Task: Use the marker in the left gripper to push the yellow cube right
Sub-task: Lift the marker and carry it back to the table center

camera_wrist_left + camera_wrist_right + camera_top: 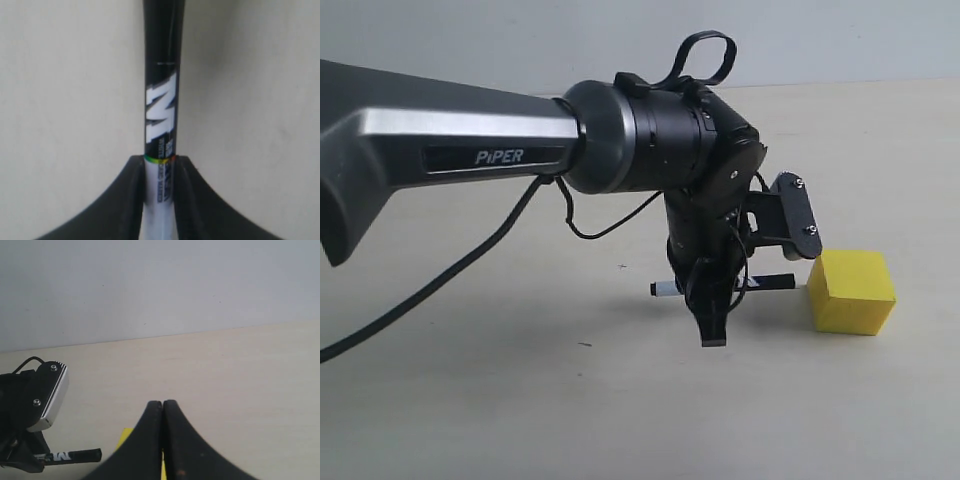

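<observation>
The yellow cube (851, 291) rests on the pale table at the right. My left gripper (714, 330) points down just left of it, shut on the marker (775, 281), which lies level across the fingers. The marker's black cap end points at the cube's left face, a small gap short of it; the white end sticks out to the left. In the left wrist view the marker (161, 100) runs out from between the black fingers (134, 190). My right gripper (163, 402) is shut on nothing, held back from the cube (125, 436), whose corner shows beside the marker's cap (75, 456).
The thick "PiPER" arm (470, 140) reaches in from the left, with a black cable (450, 275) drooping to the table. A wrist camera bracket (795, 215) hangs just above the cube. A pale wall (820, 40) stands behind the table.
</observation>
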Action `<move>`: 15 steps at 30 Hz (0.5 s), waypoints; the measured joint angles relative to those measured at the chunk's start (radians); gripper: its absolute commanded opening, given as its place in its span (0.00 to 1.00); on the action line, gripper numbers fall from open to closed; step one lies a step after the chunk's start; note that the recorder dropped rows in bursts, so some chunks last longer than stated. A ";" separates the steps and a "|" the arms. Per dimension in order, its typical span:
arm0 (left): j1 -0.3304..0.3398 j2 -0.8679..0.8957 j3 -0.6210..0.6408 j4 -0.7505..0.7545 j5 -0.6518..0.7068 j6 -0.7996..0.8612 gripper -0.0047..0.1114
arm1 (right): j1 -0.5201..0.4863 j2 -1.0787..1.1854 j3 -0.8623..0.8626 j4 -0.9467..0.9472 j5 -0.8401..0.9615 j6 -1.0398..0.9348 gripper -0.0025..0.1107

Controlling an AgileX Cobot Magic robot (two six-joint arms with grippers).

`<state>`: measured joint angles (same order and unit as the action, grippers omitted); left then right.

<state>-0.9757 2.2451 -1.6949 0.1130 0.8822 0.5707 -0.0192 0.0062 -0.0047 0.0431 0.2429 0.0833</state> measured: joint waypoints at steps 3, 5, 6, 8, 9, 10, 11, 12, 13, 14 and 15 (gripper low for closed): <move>-0.021 0.000 0.000 -0.007 -0.022 0.000 0.04 | 0.000 0.000 0.000 0.000 0.000 0.000 0.02; -0.031 0.000 0.000 -0.009 -0.028 0.000 0.04 | 0.000 0.000 0.000 0.000 0.000 0.000 0.02; -0.031 0.000 0.000 -0.006 -0.028 -0.010 0.04 | 0.000 0.000 0.000 0.000 0.000 0.000 0.02; -0.026 0.000 0.000 0.027 -0.019 -0.056 0.04 | 0.000 0.000 0.000 0.000 0.000 0.000 0.02; -0.017 -0.003 0.000 0.055 -0.003 -0.087 0.04 | 0.000 0.000 0.000 0.000 0.000 0.000 0.02; -0.004 -0.010 0.000 0.084 0.021 -0.121 0.04 | 0.000 0.000 0.000 0.000 0.000 0.000 0.02; 0.008 -0.019 0.000 0.104 0.048 -0.148 0.04 | 0.000 0.000 0.000 0.000 0.000 0.000 0.02; 0.027 -0.032 0.000 0.122 0.072 -0.183 0.04 | 0.000 0.000 0.000 0.000 0.000 0.000 0.02; 0.050 -0.047 0.000 0.132 0.090 -0.221 0.04 | 0.000 0.000 0.000 0.000 0.000 0.000 0.02; 0.072 -0.059 0.000 0.136 0.103 -0.256 0.04 | 0.000 0.000 0.000 0.000 0.000 0.000 0.02; 0.109 -0.076 0.000 0.135 0.113 -0.309 0.04 | 0.000 0.000 0.000 0.000 0.000 0.000 0.02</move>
<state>-0.8670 2.1693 -1.6949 0.2485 0.9954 0.2618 -0.0192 0.0062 -0.0047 0.0431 0.2429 0.0833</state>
